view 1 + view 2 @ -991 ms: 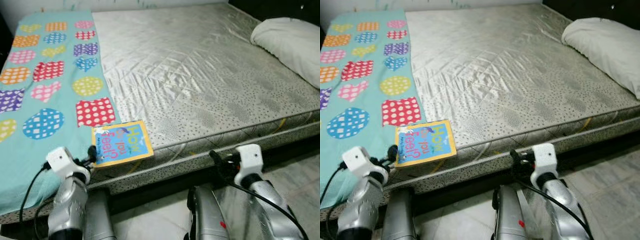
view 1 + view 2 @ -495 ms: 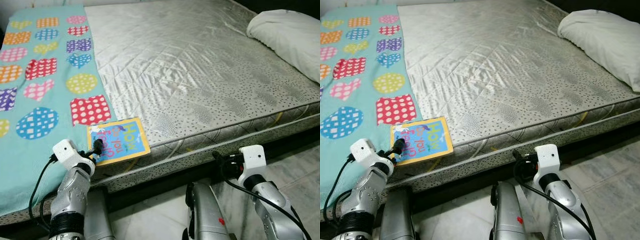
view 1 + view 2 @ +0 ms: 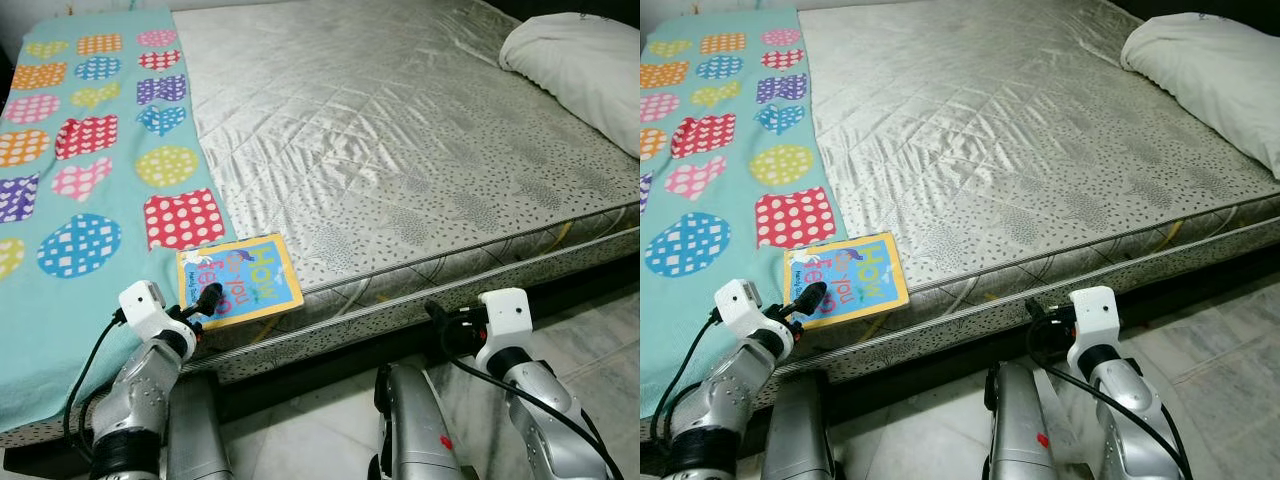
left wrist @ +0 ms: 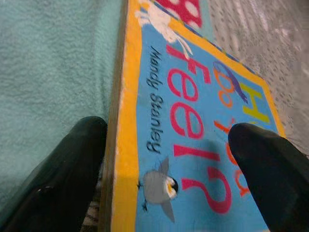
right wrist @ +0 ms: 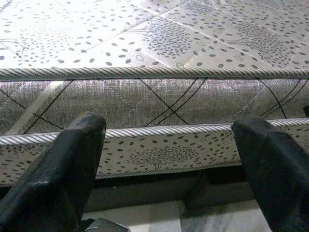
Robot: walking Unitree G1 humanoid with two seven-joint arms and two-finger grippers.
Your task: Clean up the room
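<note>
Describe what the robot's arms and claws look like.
Both arms are silver metal with dark joints. Each wrist carries a white boxy camera block, with black cables looping from it down along the arm. The left claw and right claw each have two long, matte black fingers with rounded tips. A small red mark shows on the silver body part between the arms.

Arms: silver, segmented metal casing
Wrist modules: white, boxy
Cables: black, looped
Fingers [image 4: 63, 179]: black, rounded
Marking: small red spot
</note>
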